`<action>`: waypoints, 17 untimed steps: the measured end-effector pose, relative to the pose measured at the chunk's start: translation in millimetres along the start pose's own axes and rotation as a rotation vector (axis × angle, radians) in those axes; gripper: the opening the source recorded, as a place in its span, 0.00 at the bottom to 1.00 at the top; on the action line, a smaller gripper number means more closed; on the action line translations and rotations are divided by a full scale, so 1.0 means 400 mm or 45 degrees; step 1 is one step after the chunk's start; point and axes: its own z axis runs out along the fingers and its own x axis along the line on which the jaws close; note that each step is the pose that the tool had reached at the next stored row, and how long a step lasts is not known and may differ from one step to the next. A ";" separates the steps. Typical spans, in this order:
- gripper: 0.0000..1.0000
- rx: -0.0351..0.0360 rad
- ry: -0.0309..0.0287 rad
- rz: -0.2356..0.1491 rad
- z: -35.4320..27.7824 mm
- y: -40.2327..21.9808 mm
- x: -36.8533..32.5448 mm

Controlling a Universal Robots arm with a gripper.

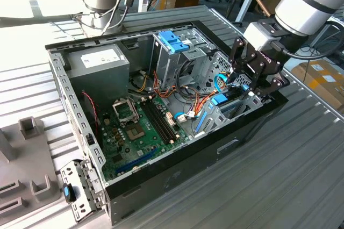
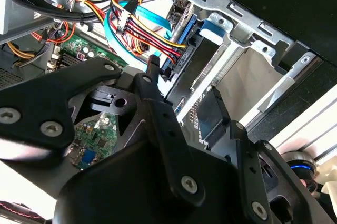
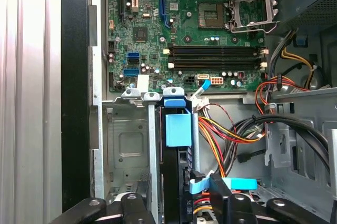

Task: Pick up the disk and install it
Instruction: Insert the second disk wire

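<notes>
Disk sits on edge in the drive bay at the front corner of the PC case, light-blue carrier tab facing up toward the first wrist view, dark body running down into the bay beside the bare metal bay wall. In the exterior view the same blue carrier shows low in the case, just beside the gripper, on the side toward the motherboard. Gripper hangs directly over the bay, linkages inside the case rim; in the first wrist view its black fingers flank the disk's cabled end, but whether they actually clamp the disk can't be told; the jaws stand about half open. Red/yellow/orange power leads and a light-blue data cable plug into the disk's connector end, right next to the fingers. Farther from the bay, along the case: RAM slots, the empty CPU socket, then the grey power supply at the far corner. A blue-handled metal cage stands upright mid-case beyond the bay. Case rests on a ribbed metal table.
</notes>
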 end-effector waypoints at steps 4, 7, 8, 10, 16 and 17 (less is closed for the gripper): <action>0.41 0.0000 0.0000 0.000 0.000 0.000 0.000; 0.24 0.0000 0.0002 0.000 0.000 0.000 0.000; 0.24 0.0000 0.0001 0.000 0.000 0.000 0.000; 0.17 0.0000 0.0000 0.000 0.000 0.000 0.000; 0.17 0.0002 -0.0005 0.000 -0.001 0.001 0.000; 0.17 0.0003 -0.0004 0.000 -0.005 0.002 -0.001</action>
